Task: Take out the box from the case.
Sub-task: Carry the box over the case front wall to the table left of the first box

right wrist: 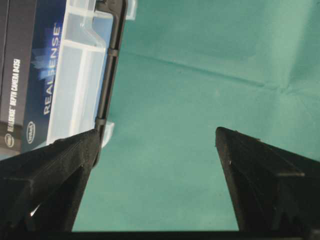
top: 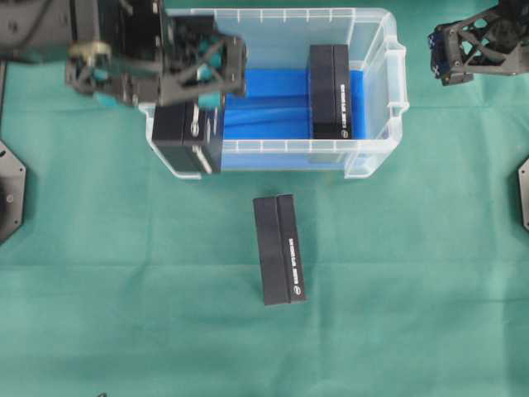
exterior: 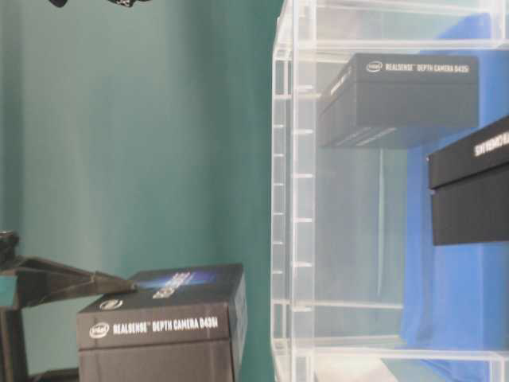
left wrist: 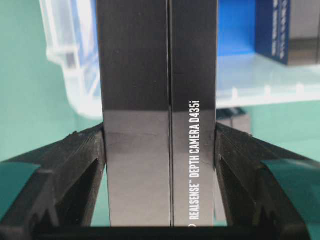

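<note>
My left gripper (top: 201, 101) is shut on a black box (top: 190, 136) with white "RealSense Depth Camera" lettering. The box hangs over the front left corner of the case (top: 289, 147), a clear plastic bin with a blue cloth on its bottom. In the left wrist view both fingers press the sides of the box (left wrist: 160, 75), and the case (left wrist: 75, 60) lies behind it. A second black box (top: 331, 91) stands inside the case at its right end. My right gripper (top: 442, 54) hovers open and empty beyond the case's right end, over green cloth (right wrist: 157, 132).
A third black box (top: 279, 248) lies on the green table cloth in front of the case; it also shows in the table-level view (exterior: 159, 322). Black mounts sit at the left (top: 8, 190) and right (top: 523, 190) table edges.
</note>
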